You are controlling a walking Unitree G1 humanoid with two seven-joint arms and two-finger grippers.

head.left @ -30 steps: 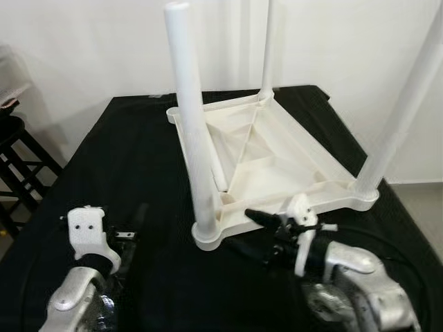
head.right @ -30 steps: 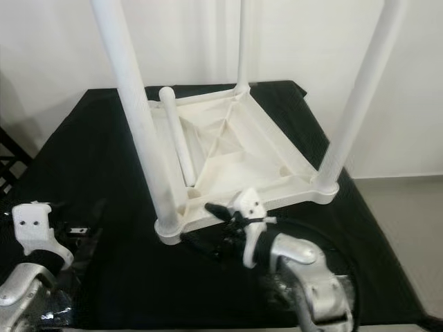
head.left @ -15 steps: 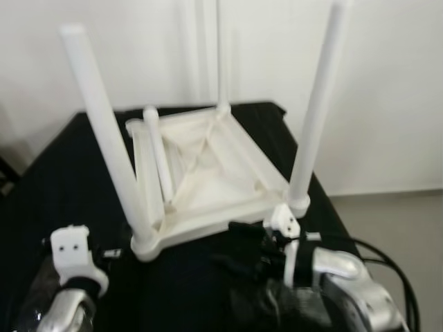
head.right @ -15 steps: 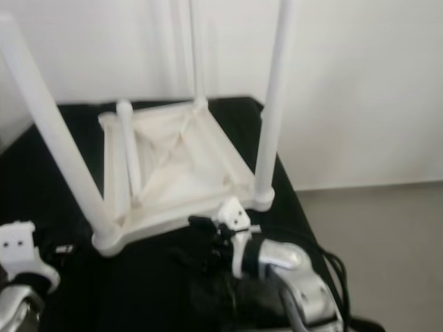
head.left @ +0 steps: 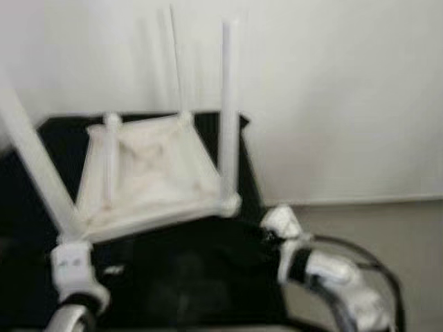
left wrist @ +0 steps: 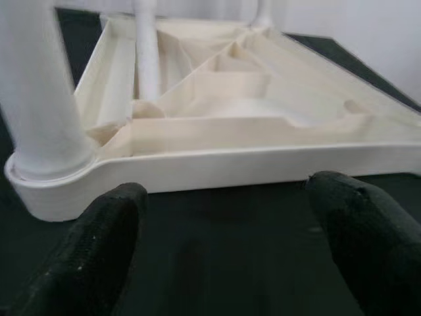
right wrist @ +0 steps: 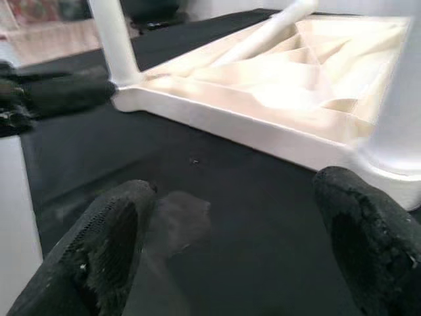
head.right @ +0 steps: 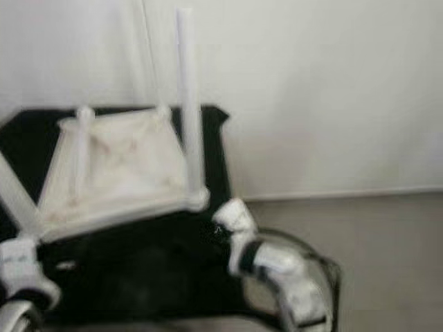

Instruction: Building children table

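Three white legs stand upright from the corners of an upturned white children's table (head.left: 149, 176), which lies top-down on a black cloth-covered work surface (head.left: 173, 270) beside a white wall (head.left: 332, 90). A fourth, loose leg (left wrist: 146, 52) lies slanted inside the ribbed underside of the table. Both head views are blurred. The left gripper (left wrist: 223, 243) hovers low over the black cloth just in front of the table's near edge, its two black fingers (left wrist: 99, 250) spread wide apart with nothing between them; one fitted leg (left wrist: 39, 92) rises close beside it at the near corner. The right gripper (right wrist: 230, 250) sits near the table's other near corner, where another fitted leg (right wrist: 401, 85) stands, and its fingers (right wrist: 108, 243) are likewise spread wide and empty above the cloth. Beyond the work surface on the robot's right lies a grey floor (head.left: 387, 221).
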